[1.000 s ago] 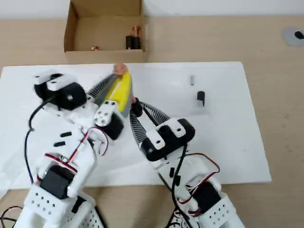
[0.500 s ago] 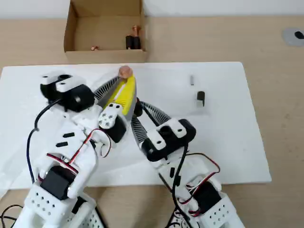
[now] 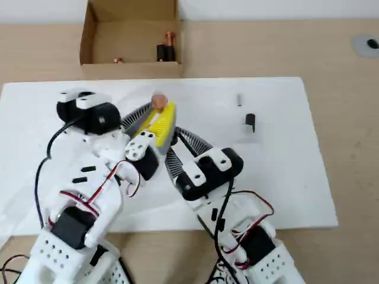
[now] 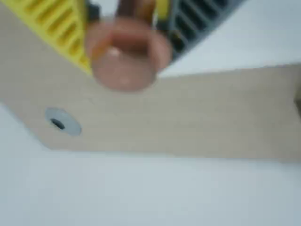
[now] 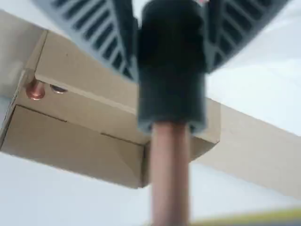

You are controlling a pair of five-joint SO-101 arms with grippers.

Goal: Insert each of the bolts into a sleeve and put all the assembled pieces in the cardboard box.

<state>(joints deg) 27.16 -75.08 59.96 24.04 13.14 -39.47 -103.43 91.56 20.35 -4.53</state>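
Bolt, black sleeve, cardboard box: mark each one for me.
bolt (image 4: 123, 59), left wrist view, on its round copper head
black sleeve (image 5: 172, 75), right wrist view, on its side wall
cardboard box (image 3: 130, 70), high view, on its near wall

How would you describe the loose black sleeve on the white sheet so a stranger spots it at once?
Start at the white sheet. In its right half, towards the far edge, sits a short black sleeve. Unlike the piece in the cardboard box it shows no copper, and it is darker and thicker than the thin grey bit beside it.
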